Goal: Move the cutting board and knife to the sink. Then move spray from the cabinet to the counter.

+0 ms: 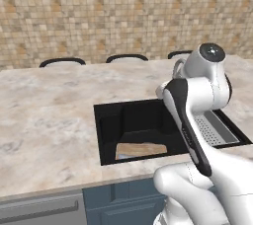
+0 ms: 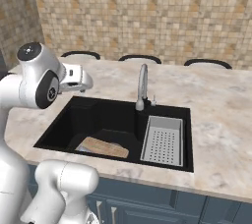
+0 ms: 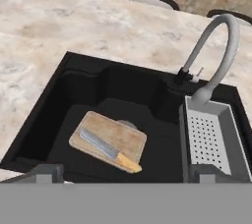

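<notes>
In the sink [image 3: 59,115], the knife [image 3: 109,150] lies on the cutting board [image 3: 123,137].

This is a kitchen: a black sink [image 2: 108,120] with a curved silver faucet [image 2: 141,86] sits in a beige marbled counter [image 1: 49,115], tan tiled backsplash [image 2: 147,16] behind, slate-blue drawers [image 1: 123,202] below, and a perforated grey drain tray [image 3: 209,139] inside the basin.
</notes>
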Controlling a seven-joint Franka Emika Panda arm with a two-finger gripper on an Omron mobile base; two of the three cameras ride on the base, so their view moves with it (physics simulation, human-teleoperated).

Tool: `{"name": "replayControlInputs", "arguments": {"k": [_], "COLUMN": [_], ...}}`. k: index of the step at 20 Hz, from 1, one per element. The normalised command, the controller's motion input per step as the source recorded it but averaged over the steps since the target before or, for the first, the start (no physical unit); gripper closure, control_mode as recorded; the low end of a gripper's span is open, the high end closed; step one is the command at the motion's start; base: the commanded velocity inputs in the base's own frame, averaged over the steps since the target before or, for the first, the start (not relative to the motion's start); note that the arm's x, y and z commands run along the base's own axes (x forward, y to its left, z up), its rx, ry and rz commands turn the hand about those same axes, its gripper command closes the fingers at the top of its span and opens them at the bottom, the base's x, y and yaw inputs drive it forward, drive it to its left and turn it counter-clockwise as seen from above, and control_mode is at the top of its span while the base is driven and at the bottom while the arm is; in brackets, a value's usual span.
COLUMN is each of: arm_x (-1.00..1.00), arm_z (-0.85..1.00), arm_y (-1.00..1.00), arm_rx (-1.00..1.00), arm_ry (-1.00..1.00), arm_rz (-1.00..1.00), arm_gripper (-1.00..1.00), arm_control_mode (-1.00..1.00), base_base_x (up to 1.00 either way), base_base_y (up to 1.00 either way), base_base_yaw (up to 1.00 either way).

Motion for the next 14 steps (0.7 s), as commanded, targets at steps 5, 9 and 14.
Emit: {"name": "replayControlInputs", "arguments": {"k": [5, 9, 14], "arm_x": [0.03, -0.70, -0.62], "arm_z": [0.15, 0.44, 0.32], "arm_y": [0.01, 0.00, 0.00], "arm_rx": [0.21, 0.11, 0.01], "arm_ry": [-0.14, -0.18, -0.17], "arm_rz": [-0.07, 0.00, 0.00], "arm_gripper": [-1.00, -1.00, -1.00], "arm_control_mode": [-1.00, -1.00, -1.00], "base_base_x": [0.00, 0.00, 0.00], "base_base_y": [0.00, 0.00, 0.00], "base_base_yaw": [0.00, 0.00, 0.00]}}
